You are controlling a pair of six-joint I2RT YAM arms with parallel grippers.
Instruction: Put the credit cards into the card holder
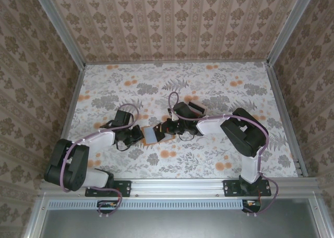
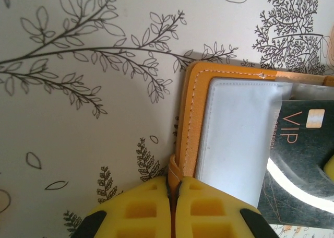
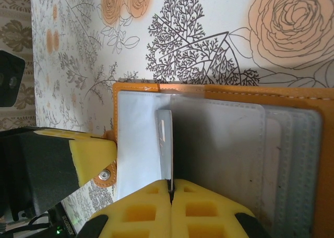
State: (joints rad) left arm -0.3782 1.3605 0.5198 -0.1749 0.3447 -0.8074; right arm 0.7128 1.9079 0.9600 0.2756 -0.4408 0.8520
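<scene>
Flowers and leaves cover the table [image 1: 209, 86]. On the left, the left gripper [image 2: 172, 191] is squeezed tight on the orange edge of the card holder [image 2: 189, 118]. The card holder lies open and flat in the middle of the table, between the two grippers, grey side up. On the right, the right gripper [image 3: 170, 188] is pinched tight on a black card [image 2: 300, 165] that says "VIP". The card leans over the holder's grey inside, touching it.
</scene>
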